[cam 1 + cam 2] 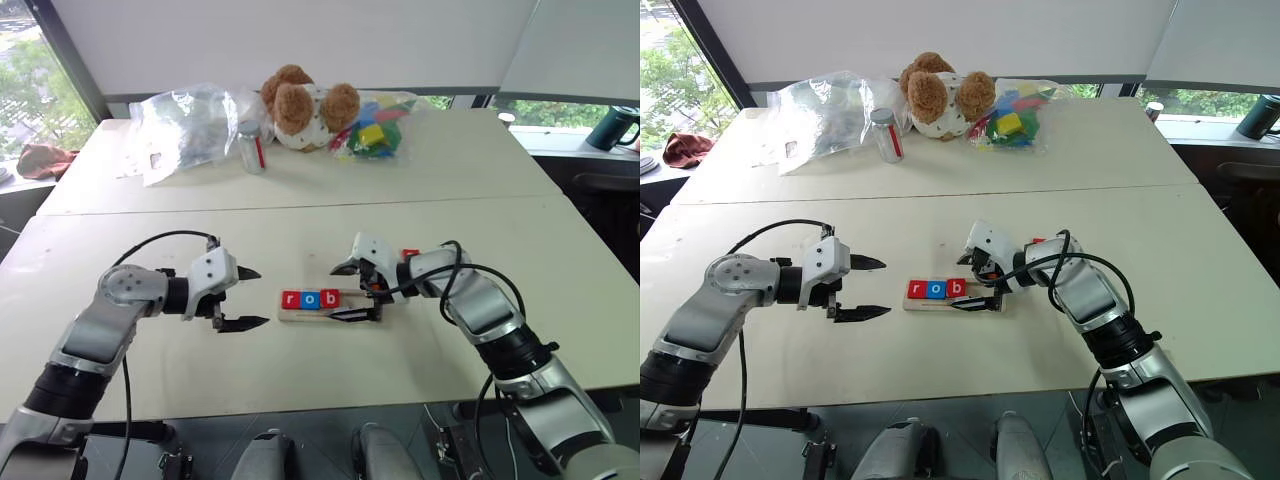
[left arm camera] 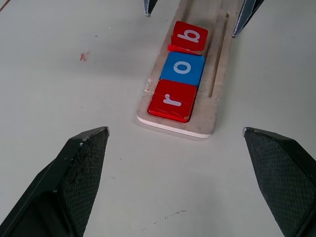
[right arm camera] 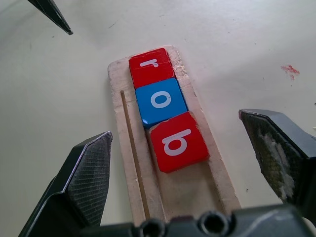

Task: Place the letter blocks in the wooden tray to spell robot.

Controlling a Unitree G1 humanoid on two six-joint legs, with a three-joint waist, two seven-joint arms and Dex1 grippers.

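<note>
- Spreading wide, the right tool [image 1: 352, 290] hangs empty over the wooden tray [image 1: 295, 317].
- Left tool [image 1: 248, 297] gapes too, empty.
- Letter blocks [image 1: 309, 299] r, o, b sit in the tray on the pale surface [image 1: 300, 150].

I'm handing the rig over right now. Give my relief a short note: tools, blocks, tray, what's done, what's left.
Left tool: open, empty, left of the tray.
Right tool: open, empty, over the tray's right part.
Done: r, o and b sit in the tray, in order from its left end; b is skewed.
Left: straighten b, add the second o and the t. A red block lies behind the right wrist; its letter is hidden.
</note>
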